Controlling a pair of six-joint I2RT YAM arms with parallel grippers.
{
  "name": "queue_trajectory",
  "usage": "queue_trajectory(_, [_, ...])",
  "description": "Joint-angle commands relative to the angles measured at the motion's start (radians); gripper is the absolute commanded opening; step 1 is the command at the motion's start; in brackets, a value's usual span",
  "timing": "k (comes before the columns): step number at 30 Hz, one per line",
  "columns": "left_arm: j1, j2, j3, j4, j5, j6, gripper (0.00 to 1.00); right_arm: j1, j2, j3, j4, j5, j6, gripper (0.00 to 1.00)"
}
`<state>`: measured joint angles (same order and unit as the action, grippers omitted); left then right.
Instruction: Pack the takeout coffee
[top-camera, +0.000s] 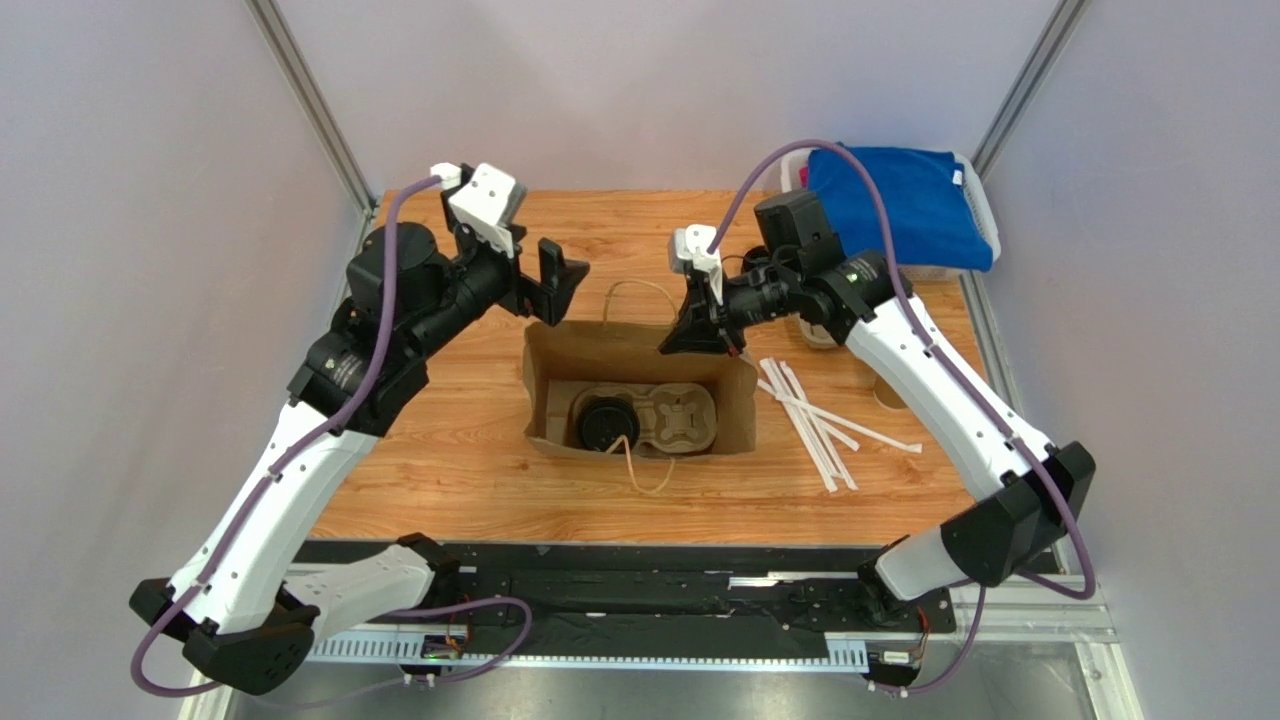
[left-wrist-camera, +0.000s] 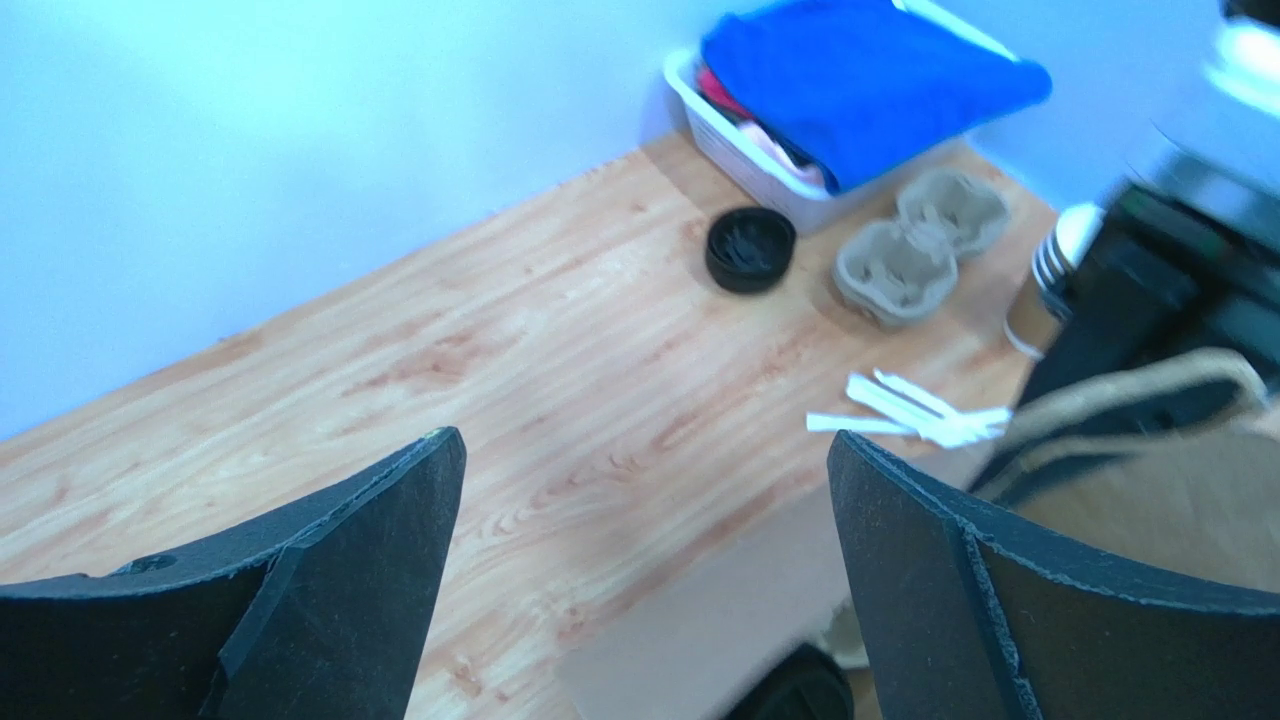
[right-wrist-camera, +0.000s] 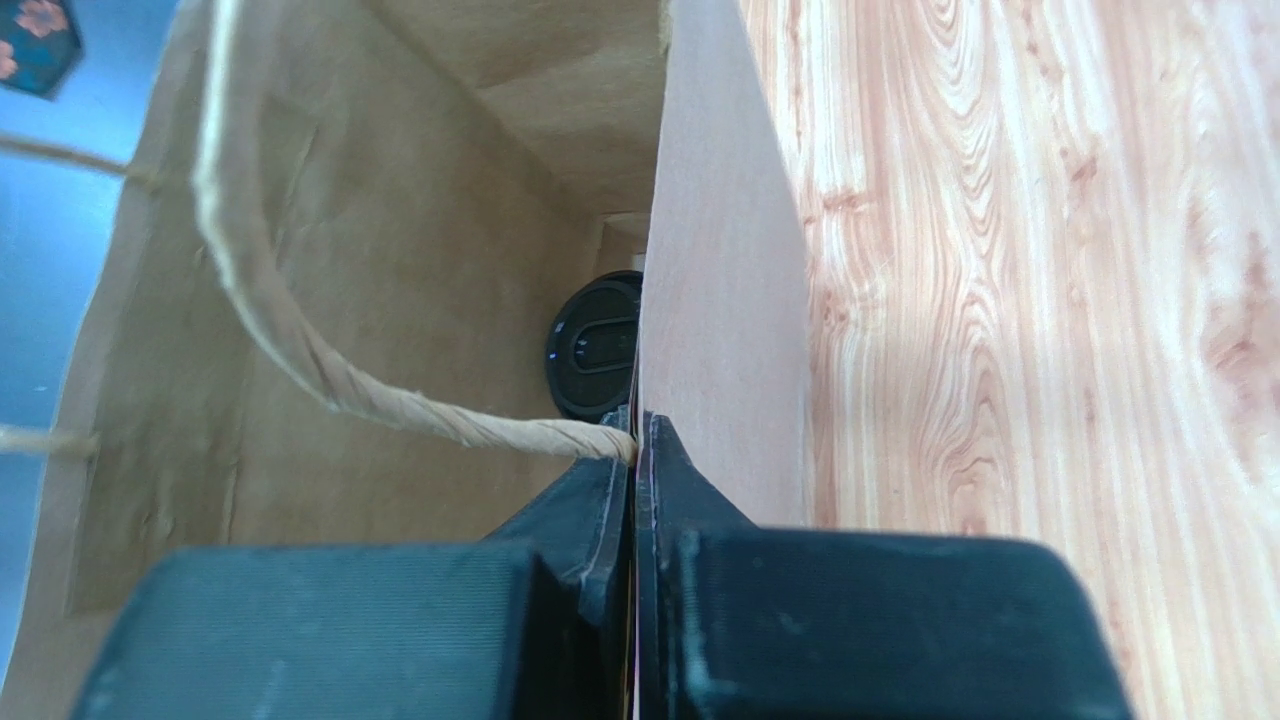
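An open brown paper bag (top-camera: 559, 348) stands in the middle of the table. Inside it sits a cardboard cup carrier (top-camera: 688, 420), and the takeout coffee (top-camera: 609, 420) with its black lid occupies the carrier's left pocket. My right gripper (top-camera: 694, 339) is shut on the bag's back rim beside the twine handle (right-wrist-camera: 301, 348). In the right wrist view the bag wall (right-wrist-camera: 721, 300) runs between the shut jaws (right-wrist-camera: 634, 438), and the coffee lid (right-wrist-camera: 594, 348) shows deep inside. My left gripper (top-camera: 550, 285) hangs open and empty above the bag's back left corner. The left wrist view shows it wide apart (left-wrist-camera: 643, 450) over bare wood.
White paper-wrapped straws (top-camera: 812, 413) lie right of the bag. A white basket under a blue cloth (top-camera: 902, 203) is at the back right. A loose black lid (left-wrist-camera: 750, 248), a spare carrier (left-wrist-camera: 920, 248) and stacked cups (left-wrist-camera: 1070, 248) sit near the basket.
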<state>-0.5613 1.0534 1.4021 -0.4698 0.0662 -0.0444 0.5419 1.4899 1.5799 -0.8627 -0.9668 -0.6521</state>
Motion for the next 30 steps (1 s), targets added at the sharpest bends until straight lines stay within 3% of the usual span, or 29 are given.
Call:
queue_trajectory(1, [0.029, -0.023, 0.034, 0.057, -0.106, -0.054, 0.99, 0.036, -0.091, -0.052, 0.143, 0.059, -0.012, 0.00])
queue_trajectory(13, [0.139, -0.087, -0.218, 0.013, -0.129, -0.043, 0.99, 0.125, -0.246, -0.233, 0.234, 0.189, -0.023, 0.00])
queue_trajectory(30, [0.152, -0.092, -0.328, -0.004, -0.094, -0.041, 0.99, 0.225, -0.418, -0.403, 0.280, 0.290, -0.083, 0.00])
